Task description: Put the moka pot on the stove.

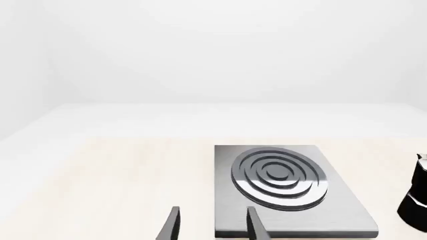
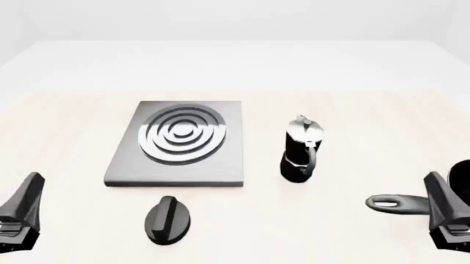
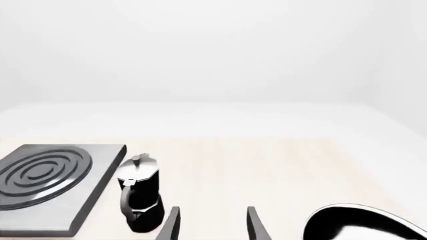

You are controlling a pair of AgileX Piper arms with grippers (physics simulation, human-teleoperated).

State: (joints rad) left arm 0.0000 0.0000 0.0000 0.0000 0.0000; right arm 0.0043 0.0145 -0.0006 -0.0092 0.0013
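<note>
Front view: the moka pot [image 2: 301, 149] stood upright on the pale wooden table [image 2: 353, 115], its long axis vertical and silver lid uppermost, with the curved black handle turned toward the camera and slightly to the right. It sat just right of the stove [image 2: 180, 144], close to the plate's edge but not on it. The stove lay flat, its ring burner bare. A black oval knob [image 2: 168, 219] lay on the table near the stove's front edge. At the right edge, a black pan [image 2: 411, 201] rested with its long handle pointing left, toward the middle of the table.

The left gripper [image 2: 21, 217] sat low at the bottom left corner and the right gripper [image 2: 448, 212] at the bottom right, both well apart from the pot. Each wrist view showed its fingers [image 1: 175, 225] parted with bare table or the stove's edge between them, holding nothing. The right wrist camera looked out with the pot just beside its own fingers [image 3: 172, 224].
</note>
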